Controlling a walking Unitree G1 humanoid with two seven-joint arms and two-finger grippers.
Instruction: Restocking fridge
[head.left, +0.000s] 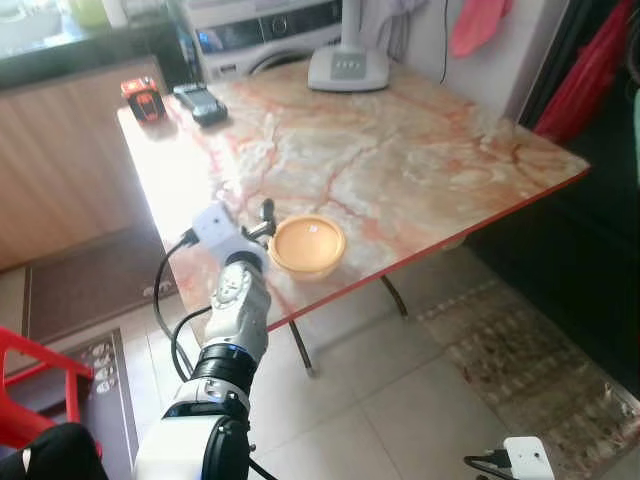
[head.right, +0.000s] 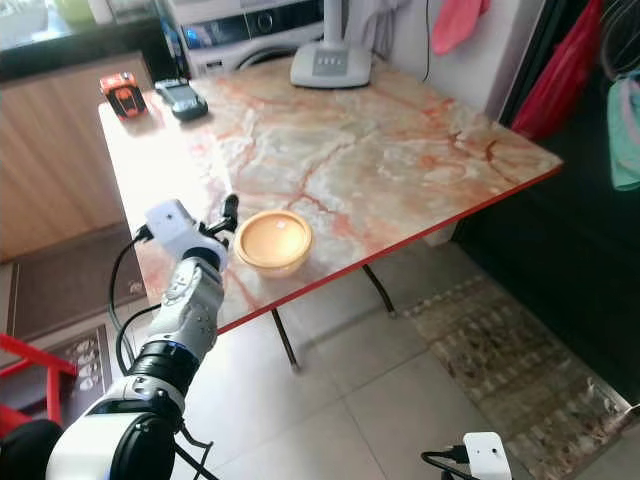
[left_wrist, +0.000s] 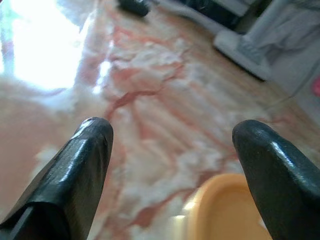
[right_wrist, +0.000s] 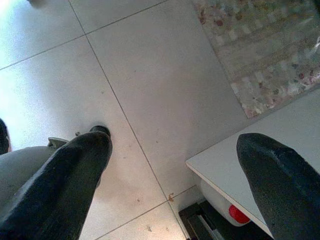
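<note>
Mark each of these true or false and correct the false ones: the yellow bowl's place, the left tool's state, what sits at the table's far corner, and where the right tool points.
1. The yellow bowl sits near the marble table's front edge. True.
2. The left tool is clamped on the bowl. False: its fingers are spread, beside the bowl.
3. A red toy car sits at the far corner. True.
4. The right tool is over the table. False: it hangs above the tiled floor.

Marble table (head.left: 420, 170) with orange bowl (head.left: 307, 245)
</note>
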